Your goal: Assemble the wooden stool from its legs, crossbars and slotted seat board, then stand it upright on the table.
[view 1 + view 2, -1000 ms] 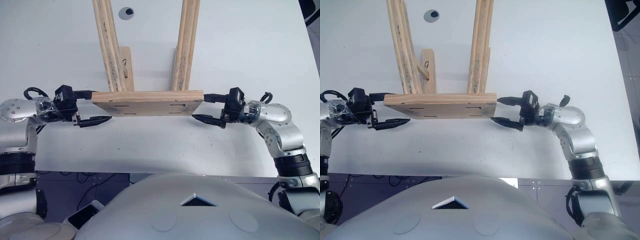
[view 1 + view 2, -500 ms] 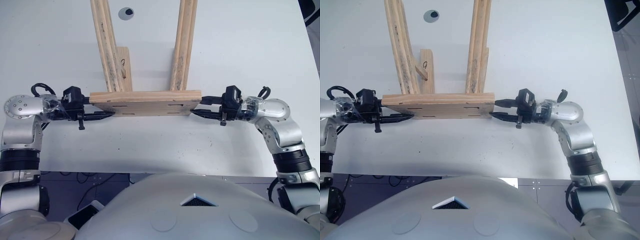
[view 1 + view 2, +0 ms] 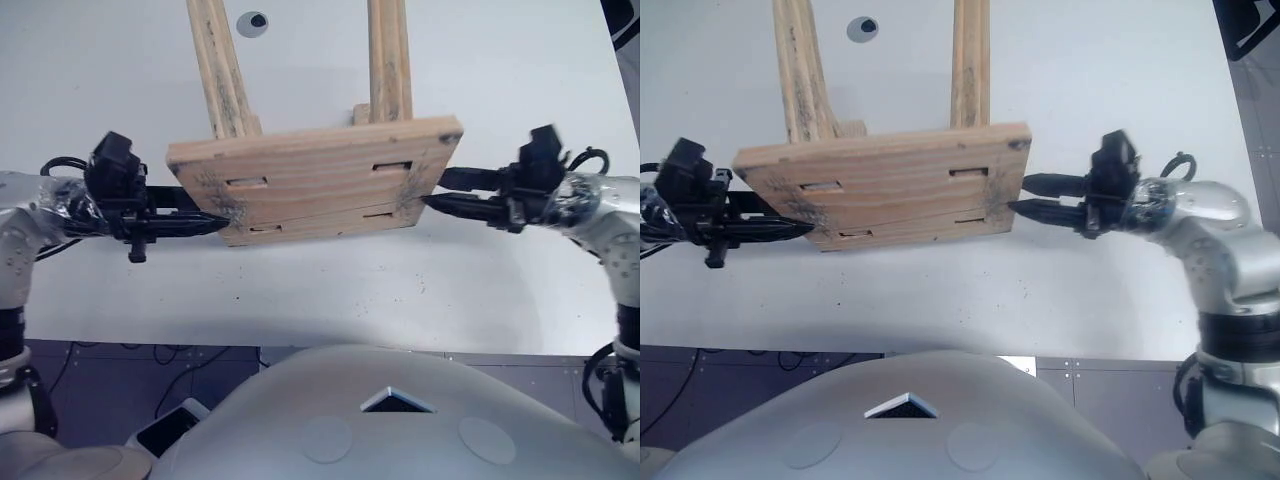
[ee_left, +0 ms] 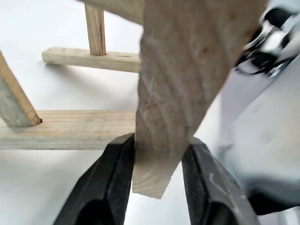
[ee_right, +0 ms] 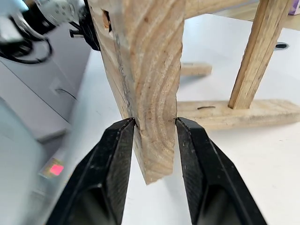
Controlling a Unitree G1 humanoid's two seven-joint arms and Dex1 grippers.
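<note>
The slotted seat board (image 3: 315,180) is held at the near edge of the white table (image 3: 520,290), just ahead of the robot. It is tipped so that its broad face is turned up towards the head camera. Four rectangular slots (image 3: 247,182) are seen cut into that face.

The left gripper (image 3: 210,208) is placed at the left end of the board and the right gripper (image 3: 435,188) at the right end. Both arms are stretched inward, level with each other. In the left wrist view, the black fingers (image 4: 112,178) are clamped on either side of the board's edge and pressed against the wood. In the right wrist view, the fingers (image 5: 112,164) are likewise closed on the opposite edge, one on each face of the board, near its lower corner.

Beyond the board, two wooden legs (image 3: 222,70) are seen joined to the seat and running away across the table towards its far side. The left one is slanted slightly outward and the right leg (image 3: 390,55) is nearly straight. Behind the board, further stool timbers (image 5: 234,112) are shown in the wrist views, joined at right angles low over the table. Whether they rest on it cannot be told.

Farthest off, between the legs, a small dark round disc (image 3: 253,21) is set in the table.
</note>
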